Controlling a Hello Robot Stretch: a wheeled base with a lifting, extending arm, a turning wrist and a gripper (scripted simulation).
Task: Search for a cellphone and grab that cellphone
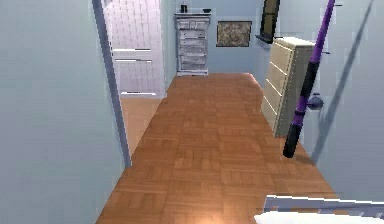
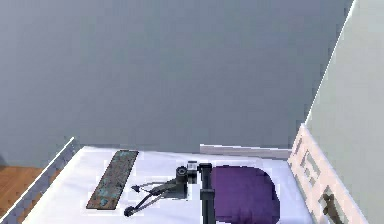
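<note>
Reaching out over a white bed (image 2: pixel 170 160), the dark arm (image 2: pixel 207 198) rises from the arm side view's bottom edge, and the pincer (image 2: pixel 140 198) stretches its thin fingers toward the bed's left side. The pincer is released, and it holds nothing.

Just beside its tips, near the bed's left edge, a flat dark strip (image 2: pixel 113 180) lies lengthwise on the sheet. It may be the cellphone, but its shape is too vague to say for sure. On the other side of the arm a purple pillow (image 2: pixel 245 190) rests against the bed's right end, close to a white frame (image 2: pixel 308 165) that stands along that end. A plain grey-blue wall (image 2: pixel 180 70) runs behind the bed's far edge, and a patch of wooden floor (image 2: pixel 15 190) shows past the bed's left corner.

The forward view gives the room ahead: a wooden floor (image 1: pixel 200 140) running to white drawers (image 1: pixel 192 45) with a framed picture (image 1: pixel 234 33) beside them. A white door (image 1: pixel 137 45) stands at the left. Along the right wall sits a cream dresser (image 1: pixel 285 85), with a purple pole (image 1: pixel 312 70) leaning in front of it. A white corner (image 1: pixel 310 212), seemingly of the bed, shows at this view's bottom right.
</note>
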